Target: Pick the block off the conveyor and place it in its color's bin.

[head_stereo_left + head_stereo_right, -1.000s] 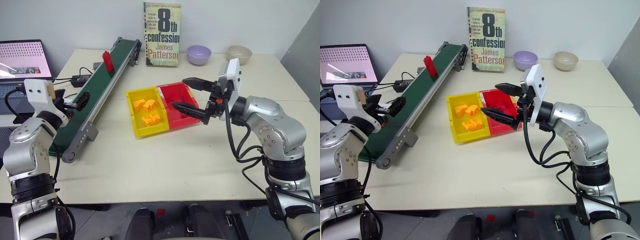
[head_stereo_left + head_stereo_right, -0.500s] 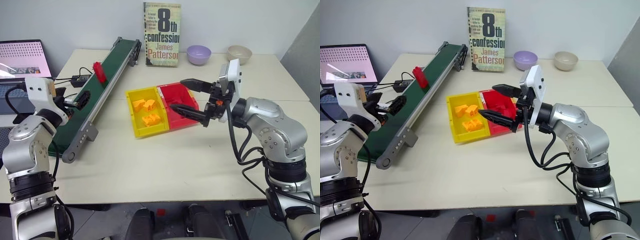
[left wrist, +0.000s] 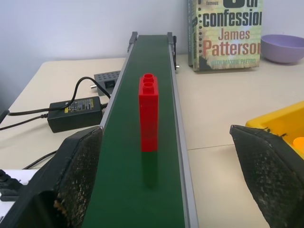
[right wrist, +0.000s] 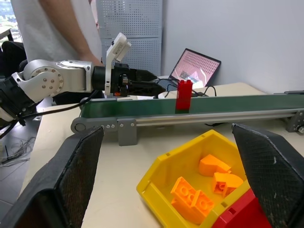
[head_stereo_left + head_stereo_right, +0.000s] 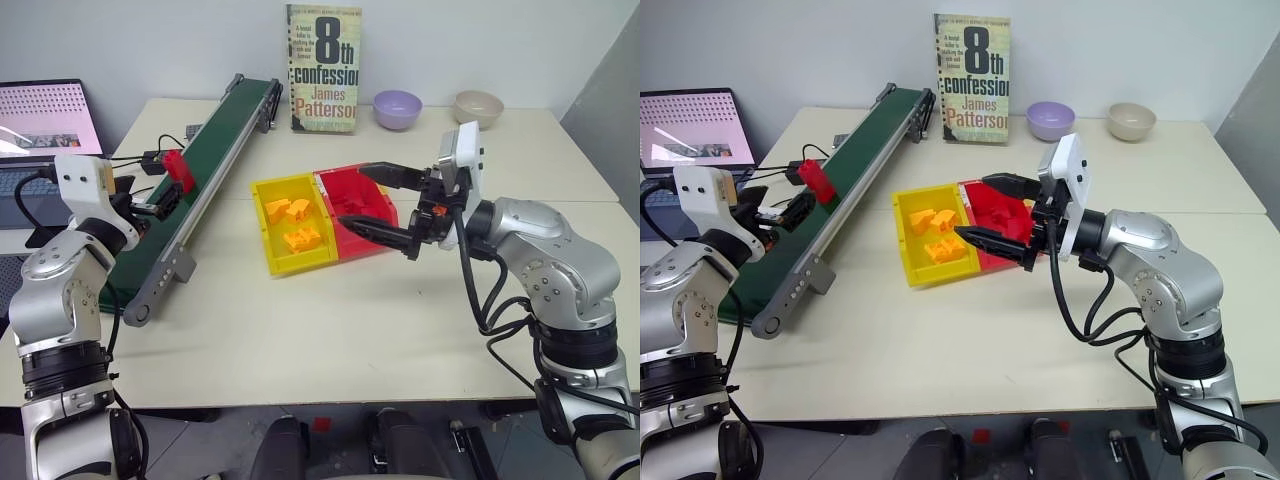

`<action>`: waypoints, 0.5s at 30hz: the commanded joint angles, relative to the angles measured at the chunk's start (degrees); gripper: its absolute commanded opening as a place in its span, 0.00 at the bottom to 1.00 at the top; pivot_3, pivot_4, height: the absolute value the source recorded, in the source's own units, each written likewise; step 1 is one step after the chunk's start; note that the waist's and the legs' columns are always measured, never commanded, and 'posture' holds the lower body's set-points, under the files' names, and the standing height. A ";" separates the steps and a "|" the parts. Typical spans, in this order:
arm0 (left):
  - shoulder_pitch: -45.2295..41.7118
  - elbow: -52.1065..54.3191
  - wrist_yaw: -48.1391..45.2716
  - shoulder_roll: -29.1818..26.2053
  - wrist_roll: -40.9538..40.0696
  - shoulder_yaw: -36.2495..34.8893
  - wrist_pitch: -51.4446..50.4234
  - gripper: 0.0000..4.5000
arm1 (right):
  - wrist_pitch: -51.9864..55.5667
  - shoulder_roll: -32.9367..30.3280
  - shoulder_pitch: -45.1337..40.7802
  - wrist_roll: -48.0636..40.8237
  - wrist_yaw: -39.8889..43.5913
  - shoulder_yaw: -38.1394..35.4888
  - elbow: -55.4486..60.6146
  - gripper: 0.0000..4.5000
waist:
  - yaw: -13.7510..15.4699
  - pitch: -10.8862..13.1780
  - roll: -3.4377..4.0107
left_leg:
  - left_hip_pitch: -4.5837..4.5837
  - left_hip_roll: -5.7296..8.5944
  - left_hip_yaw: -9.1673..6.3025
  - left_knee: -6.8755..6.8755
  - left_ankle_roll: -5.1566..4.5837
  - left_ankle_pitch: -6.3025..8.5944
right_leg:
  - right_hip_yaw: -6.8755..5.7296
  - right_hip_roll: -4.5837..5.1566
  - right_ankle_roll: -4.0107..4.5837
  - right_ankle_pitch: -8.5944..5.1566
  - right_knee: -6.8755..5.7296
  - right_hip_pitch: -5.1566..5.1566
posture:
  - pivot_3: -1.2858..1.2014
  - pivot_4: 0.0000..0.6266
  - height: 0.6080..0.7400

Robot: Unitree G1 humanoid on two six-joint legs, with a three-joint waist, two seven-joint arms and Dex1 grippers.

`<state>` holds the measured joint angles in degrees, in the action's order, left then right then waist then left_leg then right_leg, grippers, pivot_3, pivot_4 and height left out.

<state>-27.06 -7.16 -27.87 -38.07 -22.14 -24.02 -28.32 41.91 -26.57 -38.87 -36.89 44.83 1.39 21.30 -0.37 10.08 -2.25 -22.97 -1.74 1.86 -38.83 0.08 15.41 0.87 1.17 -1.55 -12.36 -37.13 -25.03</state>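
Observation:
The red block (image 5: 177, 165) stands upright on the dark green conveyor (image 5: 225, 125), about halfway along the belt. My left gripper (image 5: 145, 196) is open at the belt's near part, pointing along it. In the left wrist view the block (image 3: 148, 112) stands a short way ahead, in line with the gap between the fingers (image 3: 76, 175). My right gripper (image 5: 352, 195) is open and empty, hovering over the red bin (image 5: 350, 242). The right wrist view also shows the block (image 4: 183, 95) on the belt.
A yellow bin (image 5: 270, 252) holding orange blocks (image 5: 295, 225) joins the red bin's left side. A book (image 5: 323, 68), a purple bowl (image 5: 398, 108) and a beige bowl (image 5: 478, 105) stand at the back. A laptop (image 5: 50, 118) and a power adapter (image 5: 160, 157) lie left. A person (image 4: 57, 28) stands beyond the table.
The red block has ridden down the belt from the far half toward my left gripper. Both grippers have stayed where they were, still open.

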 commanded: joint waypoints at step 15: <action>4.83 4.17 1.31 -2.33 -0.62 -3.18 -1.04 0.47 | 0.67 -0.18 -0.73 -1.86 -1.57 -0.91 2.25 1.00 | -0.01 0.00 0.00 | 0.00 -0.03 0.01 0.00 0.00 0.00 | 0.01 0.05 0.00 0.00 0.00 -0.02 | 0.52 0.24 1.00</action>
<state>-22.71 -6.26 -26.85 -38.97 -21.80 -24.91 -28.75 43.02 -26.69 -38.87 -37.62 43.45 1.35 21.77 -0.39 10.08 -2.24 -22.97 -1.77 1.87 -38.83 0.09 15.41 0.89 1.25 -1.55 -12.36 -37.13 -25.05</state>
